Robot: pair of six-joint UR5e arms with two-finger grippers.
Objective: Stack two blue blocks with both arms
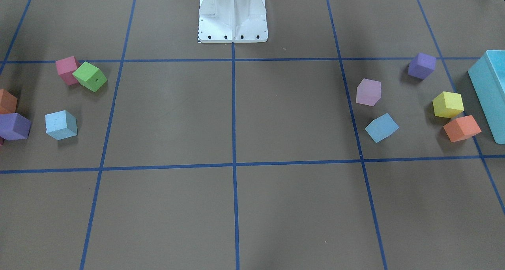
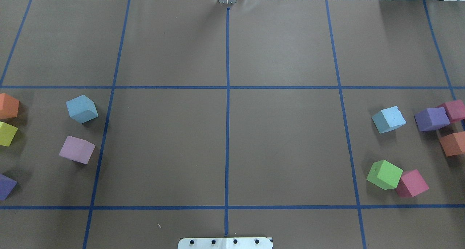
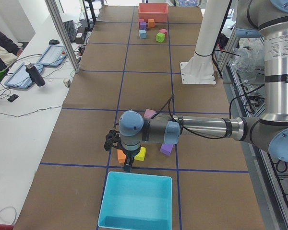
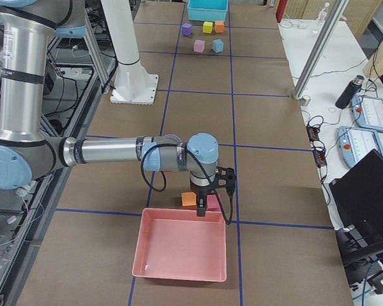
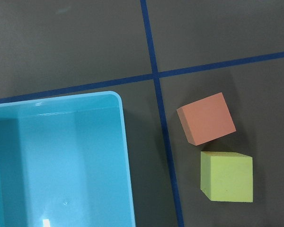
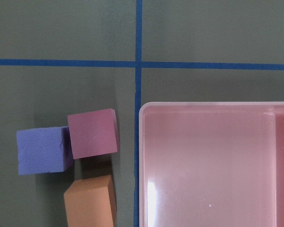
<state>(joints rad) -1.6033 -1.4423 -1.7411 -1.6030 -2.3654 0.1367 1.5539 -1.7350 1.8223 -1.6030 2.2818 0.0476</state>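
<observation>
One blue block (image 1: 381, 127) lies on the robot's left side of the table, next to a lilac cube (image 1: 368, 92); it also shows in the overhead view (image 2: 82, 109). The other blue block (image 1: 61, 125) lies on the robot's right side and shows in the overhead view too (image 2: 388, 119). Both rest on the table, far apart. My left gripper (image 3: 128, 166) hangs over the near rim of the turquoise bin (image 3: 137, 201). My right gripper (image 4: 202, 211) hangs at the rim of the pink bin (image 4: 179, 252). I cannot tell whether either is open or shut. Neither wrist view shows fingers or a blue block.
Orange (image 5: 206, 118) and yellow (image 5: 227, 176) cubes lie beside the turquoise bin. Purple (image 6: 41, 151), pink (image 6: 93, 133) and orange (image 6: 91, 201) cubes lie beside the pink bin. A green cube (image 1: 90, 77) touches a pink one. The white pedestal (image 1: 232, 15) stands at the table's robot side.
</observation>
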